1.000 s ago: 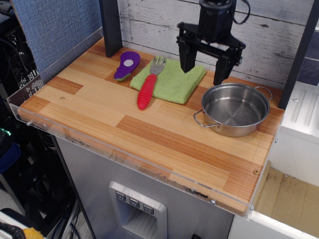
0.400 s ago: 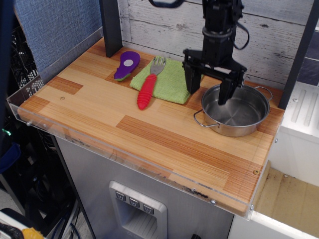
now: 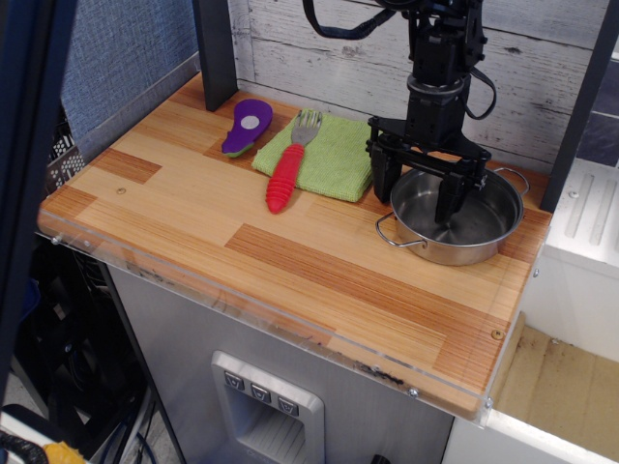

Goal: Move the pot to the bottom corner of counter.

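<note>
1. Observation.image shows the black hand [image 3: 418,193] pointing straight down at the far right of the counter [image 3: 290,261], its two fingers spread wide and holding nothing.
2. One finger [image 3: 384,179] stands outside the near-left wall of the pot [image 3: 455,215], the other dips inside the bowl, so the rim passes between them; whether either finger touches the metal cannot be told.
3. The pot is a shallow round pan of shiny stainless steel with a smooth mirror-like inside and two thin wire loop handles, one toward the front left, one toward the back right.
4. It sits directly beneath and just to the right of the hand, in the counter's far right part, near the white-grey plank wall [image 3: 319,48].
5. The counter is a rectangle of light and reddish-brown wooden strips with a fine straight grain, edged by a clear acrylic rim [image 3: 242,304].
6. Just left of the hand lies a square green cloth [image 3: 334,159] with a soft woven texture, flat on the wood.
7. Further left, a fork [image 3: 290,164] with a ribbed red handle and grey tines lies across the cloth's left edge.
8. Beyond the fork, well apart from the hand, a smooth purple oval piece [image 3: 247,126] with a grey spot rests beside the cloth.
9. A dark upright post [image 3: 215,48] stands at the back left.
</note>
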Controlling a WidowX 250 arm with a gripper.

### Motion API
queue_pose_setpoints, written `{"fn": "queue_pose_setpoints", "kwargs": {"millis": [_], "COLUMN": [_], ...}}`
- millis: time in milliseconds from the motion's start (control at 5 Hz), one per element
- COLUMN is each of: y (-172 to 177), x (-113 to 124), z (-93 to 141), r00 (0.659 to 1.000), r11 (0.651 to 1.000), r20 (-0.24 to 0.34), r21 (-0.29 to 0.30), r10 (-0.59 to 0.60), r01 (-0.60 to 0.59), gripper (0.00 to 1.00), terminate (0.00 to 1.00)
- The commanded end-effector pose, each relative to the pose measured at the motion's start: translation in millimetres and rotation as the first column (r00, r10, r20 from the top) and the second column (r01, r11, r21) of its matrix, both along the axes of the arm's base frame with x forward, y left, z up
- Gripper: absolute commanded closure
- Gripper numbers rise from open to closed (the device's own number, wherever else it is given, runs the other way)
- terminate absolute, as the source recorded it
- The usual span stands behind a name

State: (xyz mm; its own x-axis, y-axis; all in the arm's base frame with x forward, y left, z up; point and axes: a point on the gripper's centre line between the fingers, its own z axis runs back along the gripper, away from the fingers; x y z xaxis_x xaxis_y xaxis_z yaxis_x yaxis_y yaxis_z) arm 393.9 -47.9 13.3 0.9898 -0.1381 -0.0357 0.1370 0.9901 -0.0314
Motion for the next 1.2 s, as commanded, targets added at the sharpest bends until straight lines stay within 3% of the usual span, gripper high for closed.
{"fn": "queue_pose_setpoints", "kwargs": {"millis": [0,600,800,1000], "y": [-4,-4,-7,16], "x": [7,9,2,-19], "z": [22,66,109,139], "r00": [0.997,0.987,0.975,0.971], "r11": [1.000,1.000,0.999,0.997], "r20": [0.073,0.161,0.222,0.228], "r21": [-0.001,0.009,-0.031,-0.041], "r10": [0.004,-0.004,-0.014,0.069], "r01": [-0.004,0.003,0.021,-0.061], "gripper": [1.00,1.00,1.00,1.00], "terminate": [0.00,0.00,0.00,0.00]}}
